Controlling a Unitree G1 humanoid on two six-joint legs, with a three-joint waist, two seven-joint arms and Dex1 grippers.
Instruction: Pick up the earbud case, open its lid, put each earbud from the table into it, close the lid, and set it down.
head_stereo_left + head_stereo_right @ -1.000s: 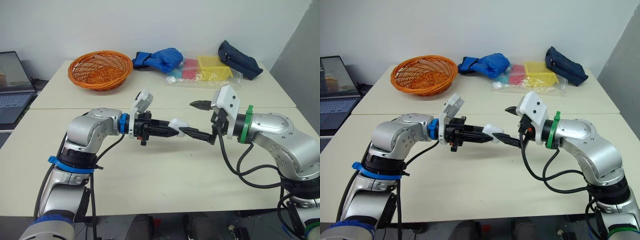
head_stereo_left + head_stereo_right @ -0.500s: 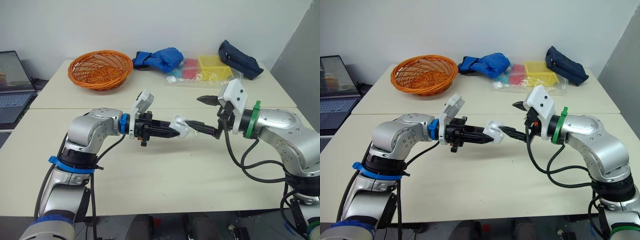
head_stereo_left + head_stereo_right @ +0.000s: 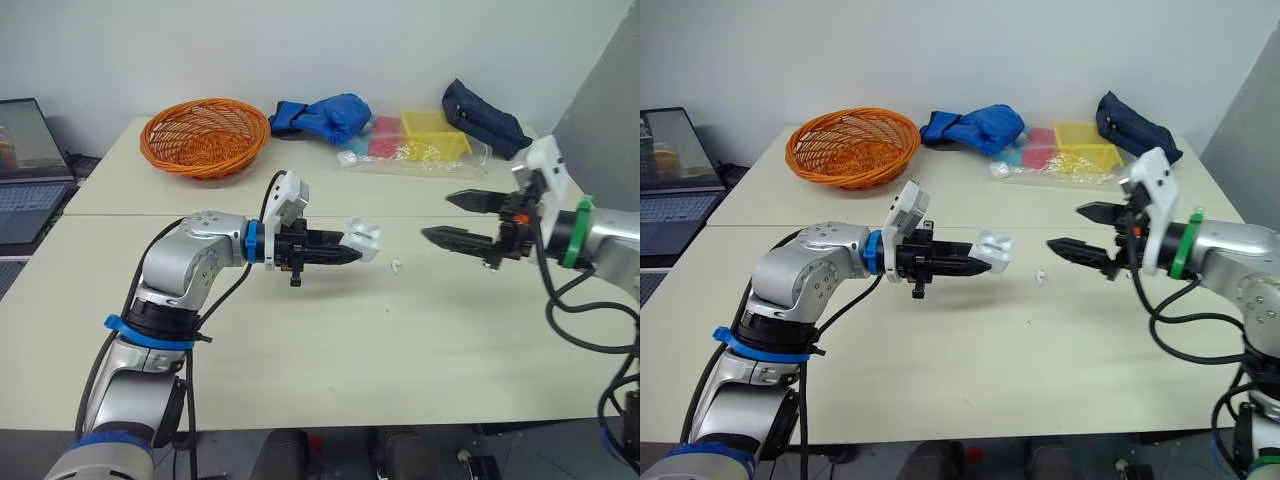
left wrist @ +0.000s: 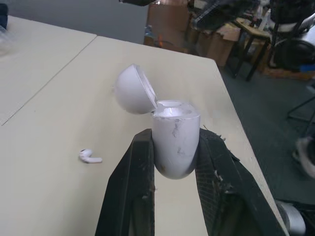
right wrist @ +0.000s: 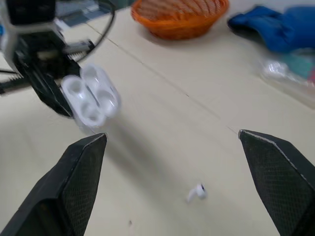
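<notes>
Jaws clamped on the open case, the other pair spread for the pick

Left gripper [image 3: 355, 251] pinches the earbud case [image 3: 365, 237] by its body, lid hinged back, above the table [image 3: 300, 350]. Right gripper [image 3: 437, 217] hovers empty, fingers wide apart, near an earbud [image 3: 397, 265] lying between both arms. It is best to descend straight, nip the earbud lightly, and hold the case level.

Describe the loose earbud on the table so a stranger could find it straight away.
Start at the near cream table, in the gap between the left gripper, holding the open earbud case, and the open right gripper. The earbud lies on the table there: tiny, white, stemmed, and touched by nothing.
</notes>
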